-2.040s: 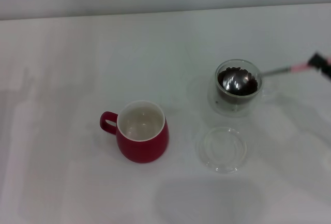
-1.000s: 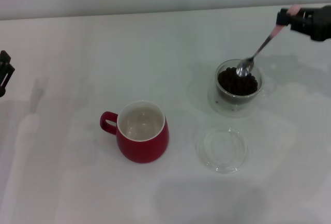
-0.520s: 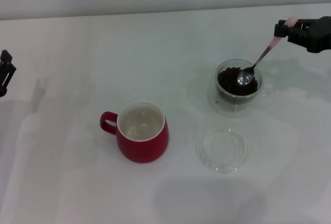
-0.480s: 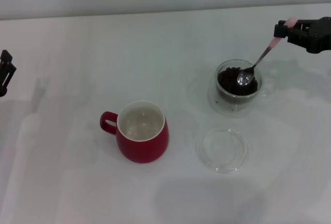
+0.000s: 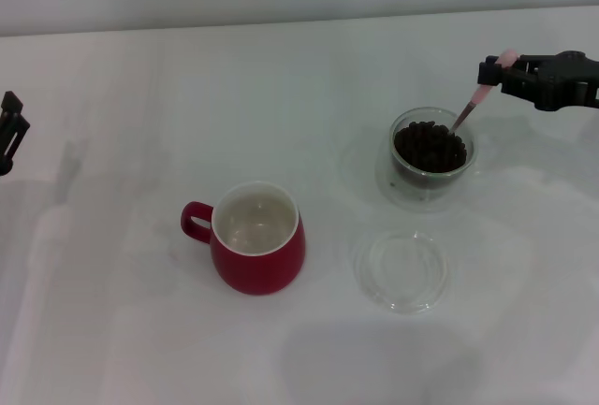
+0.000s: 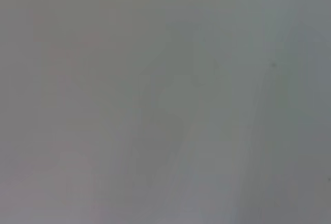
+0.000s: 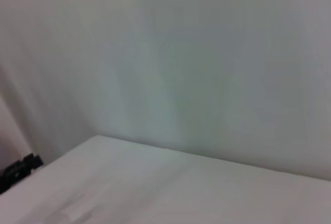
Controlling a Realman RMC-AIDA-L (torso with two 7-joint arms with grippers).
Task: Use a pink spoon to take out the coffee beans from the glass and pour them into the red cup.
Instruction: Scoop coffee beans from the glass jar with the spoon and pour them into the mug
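Right gripper [image 5: 498,70]: upper right of the head view; we see it clamped on the pink handle end of the pink spoon [image 5: 475,98].
Pink spoon: steeply tilted, bowl sunk among the coffee beans [image 5: 430,145].
Glass [image 5: 431,158]: right of centre, holding the beans.
Red cup [image 5: 255,251]: lower centre-left, we see its red outside and off-white inside.
Clear dish [image 5: 401,270]: just below the glass.
Left gripper [image 5: 9,130]: left edge, well apart; we cannot tell its opening.
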